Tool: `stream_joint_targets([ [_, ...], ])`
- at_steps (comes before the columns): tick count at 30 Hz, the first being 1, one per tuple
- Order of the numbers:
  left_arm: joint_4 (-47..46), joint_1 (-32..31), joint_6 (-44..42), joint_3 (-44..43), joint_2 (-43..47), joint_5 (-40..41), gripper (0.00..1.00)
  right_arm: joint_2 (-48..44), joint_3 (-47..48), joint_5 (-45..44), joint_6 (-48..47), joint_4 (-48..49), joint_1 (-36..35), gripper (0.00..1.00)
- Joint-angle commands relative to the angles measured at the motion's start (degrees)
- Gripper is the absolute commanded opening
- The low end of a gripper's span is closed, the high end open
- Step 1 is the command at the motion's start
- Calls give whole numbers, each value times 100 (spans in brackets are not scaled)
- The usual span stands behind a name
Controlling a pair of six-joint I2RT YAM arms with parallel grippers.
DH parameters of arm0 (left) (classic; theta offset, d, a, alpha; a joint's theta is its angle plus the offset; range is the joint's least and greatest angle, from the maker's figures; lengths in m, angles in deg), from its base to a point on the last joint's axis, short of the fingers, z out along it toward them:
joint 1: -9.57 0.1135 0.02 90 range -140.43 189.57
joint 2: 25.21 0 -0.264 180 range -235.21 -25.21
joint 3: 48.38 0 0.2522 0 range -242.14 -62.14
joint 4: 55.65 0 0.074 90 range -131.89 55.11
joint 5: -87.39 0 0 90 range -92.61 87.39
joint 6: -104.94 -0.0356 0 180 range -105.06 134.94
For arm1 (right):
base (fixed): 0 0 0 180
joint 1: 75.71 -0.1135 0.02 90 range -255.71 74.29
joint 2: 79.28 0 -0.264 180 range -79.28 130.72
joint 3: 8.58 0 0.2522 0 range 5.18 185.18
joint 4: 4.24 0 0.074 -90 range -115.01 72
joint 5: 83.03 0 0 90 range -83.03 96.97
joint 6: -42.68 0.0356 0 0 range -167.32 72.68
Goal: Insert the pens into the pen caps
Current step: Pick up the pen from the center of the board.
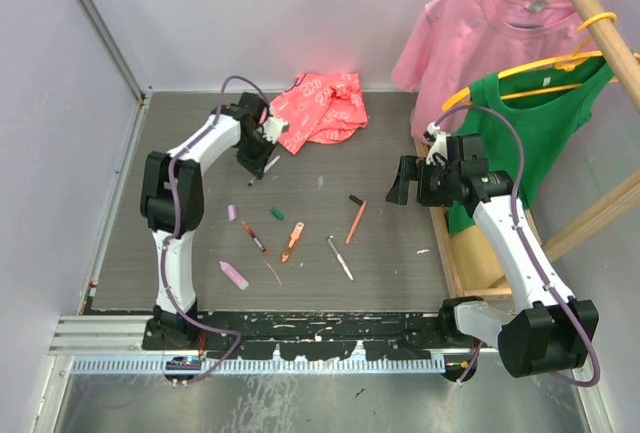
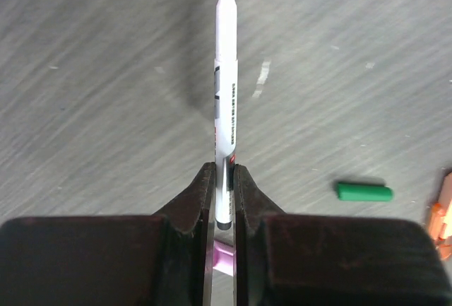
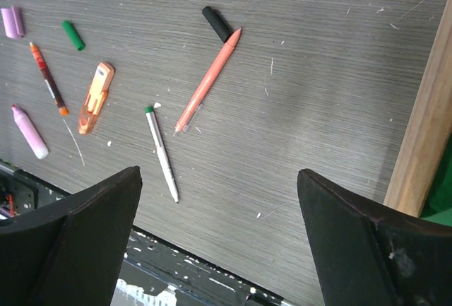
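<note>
My left gripper (image 2: 224, 172) is shut on the rear end of a white marker (image 2: 226, 73), whose black tip points away; in the top view the left gripper (image 1: 262, 160) hangs near the cloth. The right gripper (image 3: 219, 173) stands wide open and empty above the table's right side (image 1: 402, 181). On the table lie a black cap (image 3: 217, 23), a salmon pen (image 3: 208, 80), a second white pen (image 3: 162, 154), a short orange one (image 3: 97, 97), a dark red pen (image 3: 48, 80), a pink highlighter (image 3: 30, 131), a green cap (image 3: 73, 34) and a lilac cap (image 3: 12, 22).
A red patterned cloth (image 1: 320, 108) lies at the back of the table. A wooden rack (image 1: 455, 253) with a pink shirt (image 1: 480, 33) and a green shirt (image 1: 540, 123) stands along the right edge. A metal rail (image 1: 300, 338) runs along the front.
</note>
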Motion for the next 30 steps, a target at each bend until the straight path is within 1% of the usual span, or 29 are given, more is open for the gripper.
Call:
stream_joint_targets([
  [1,-732,-336,679,619,685,563,4,-303,217,237,141,121,-27,97],
  [6,-1229,-379,1051,1278,1025,513,5,-445,178,239,213,86,-25,97],
  [8,-1314,-401,1084,1389,1072,482,7,-488,151,259,249,85,-28,96],
  [10,-1344,-416,1062,1418,1006,474,9,-509,150,275,281,85,-24,96],
  [16,-1261,-472,972,1419,627,937,10,-602,216,246,284,-13,-27,96],
  [17,-1278,-492,967,1446,597,976,12,-608,222,224,276,-31,-28,97],
  [20,-1335,-542,962,1532,544,1040,21,-631,211,215,272,-55,-27,97],
  [22,-1380,-558,962,1587,519,1054,26,-641,199,220,272,-51,-27,96],
  [27,-1406,-557,954,1606,414,1032,29,-679,214,199,272,-98,-27,97],
  [30,-1401,-557,961,1586,359,1016,29,-692,225,198,272,-116,-27,96],
])
